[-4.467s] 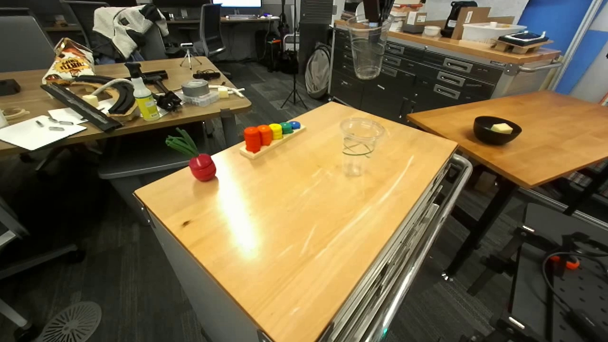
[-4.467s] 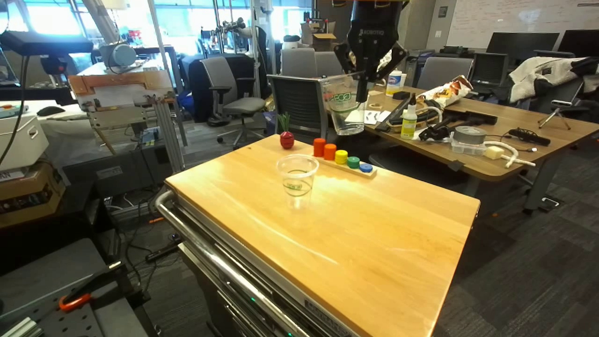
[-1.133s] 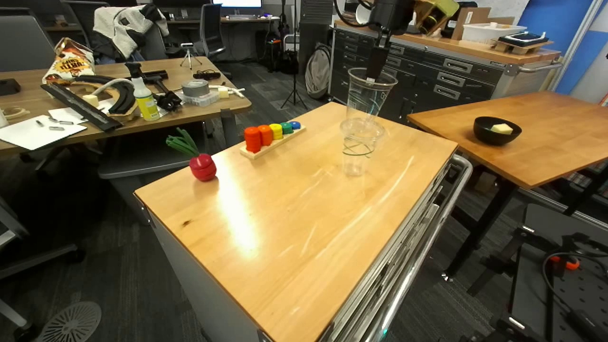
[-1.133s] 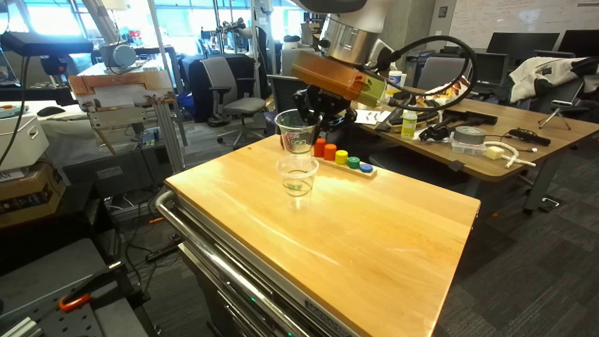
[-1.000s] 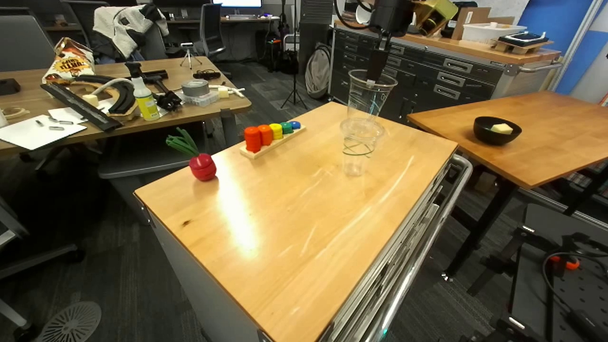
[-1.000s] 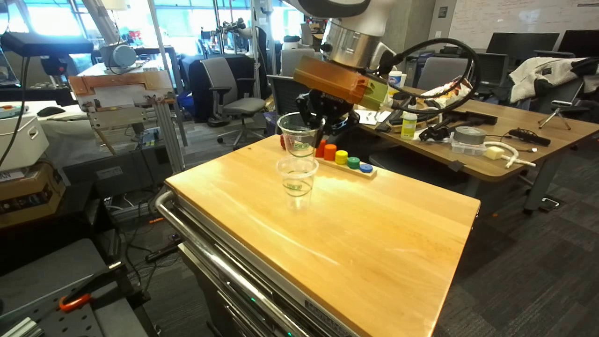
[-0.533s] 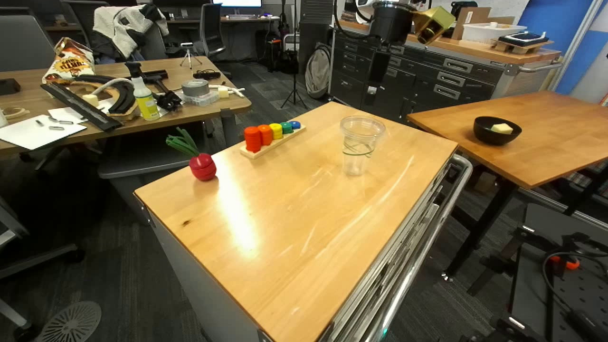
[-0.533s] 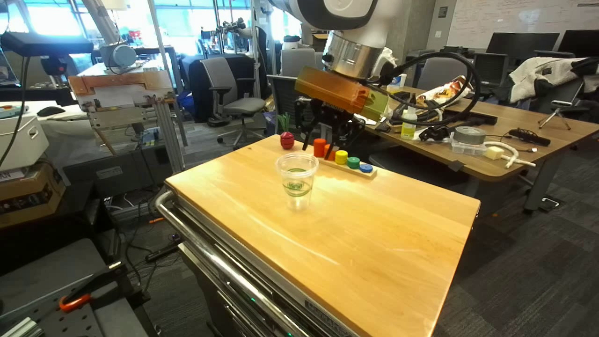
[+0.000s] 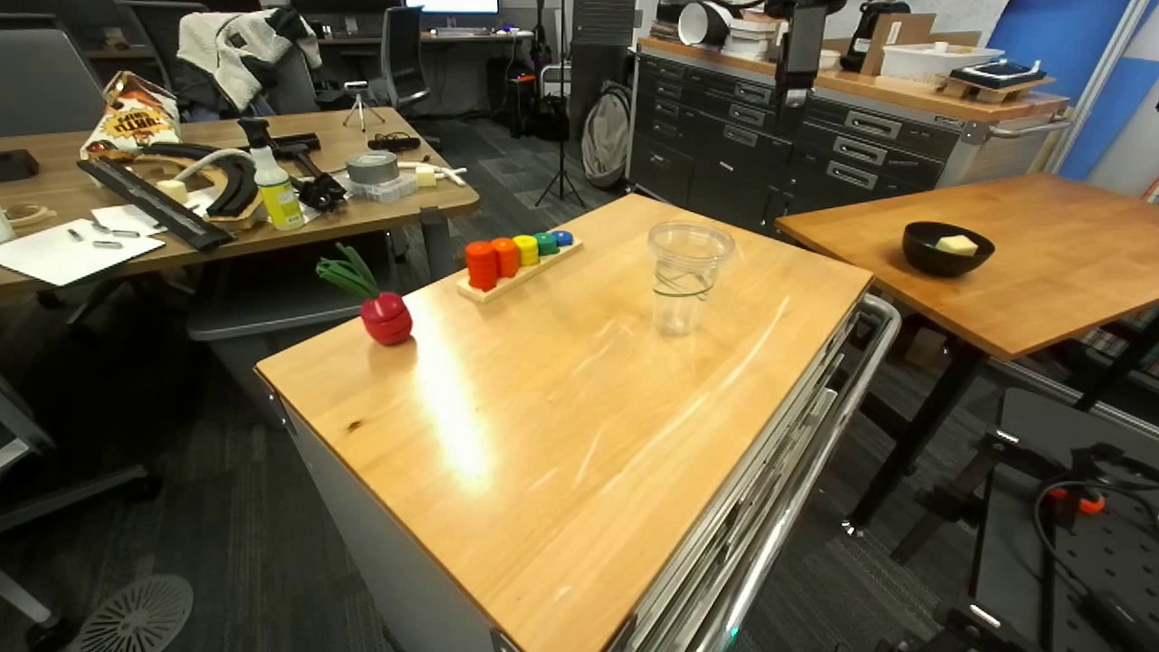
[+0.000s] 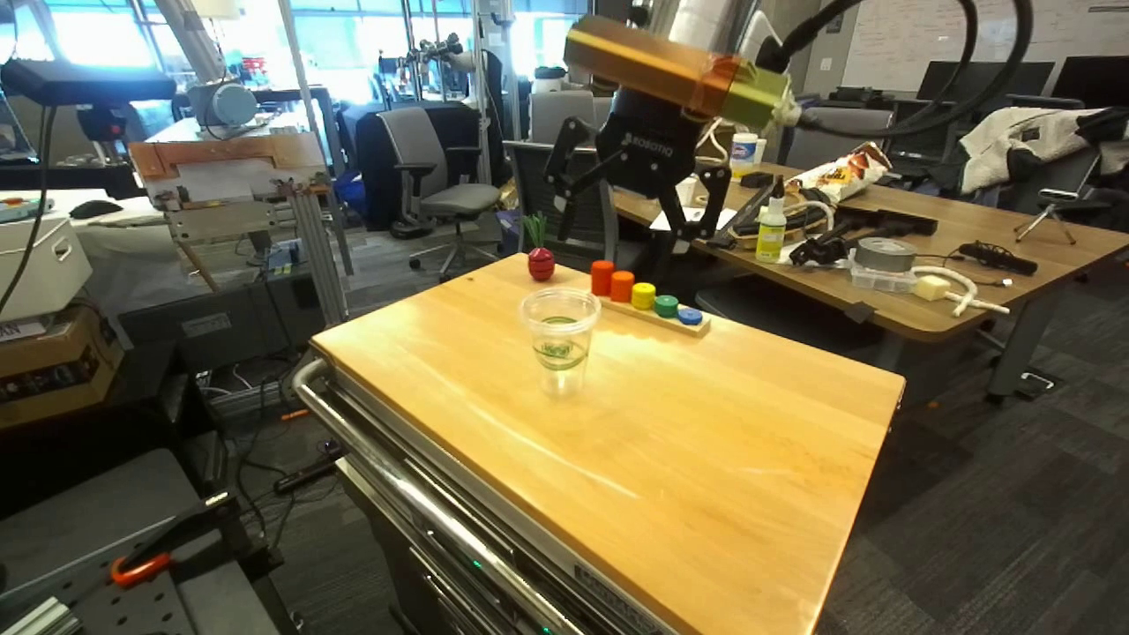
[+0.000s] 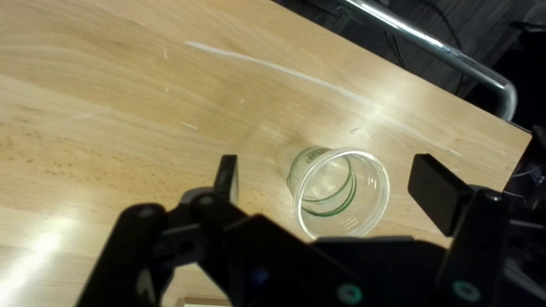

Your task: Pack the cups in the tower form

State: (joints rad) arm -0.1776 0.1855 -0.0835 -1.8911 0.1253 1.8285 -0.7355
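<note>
The clear cups [image 9: 685, 282] stand upright on the wooden tabletop, nested one inside another in a single stack with a doubled rim and green bands. In an exterior view the nested cups [image 10: 560, 348] are near the handle side of the top; how many are in the stack I cannot tell. My gripper [image 10: 628, 229] hangs in the air above and behind the stack, its fingers wide apart with nothing between them. Seen from the wrist, the cups [image 11: 341, 192] lie below the gap of the open gripper [image 11: 332, 183], not touched by either finger; the black gripper body hides part of their rim.
A board of coloured ring stacks [image 10: 648, 300] and a red radish toy [image 10: 541, 265] sit along the far edge of the wooden top [image 9: 543, 435]. A metal handle [image 9: 815, 489] runs along another edge. A black bowl [image 9: 946, 249] is on a separate table.
A cup held in my gripper came down from the air into the standing cup. The gripper let it go, opened wide, and has risen and drawn back from the stack.
</note>
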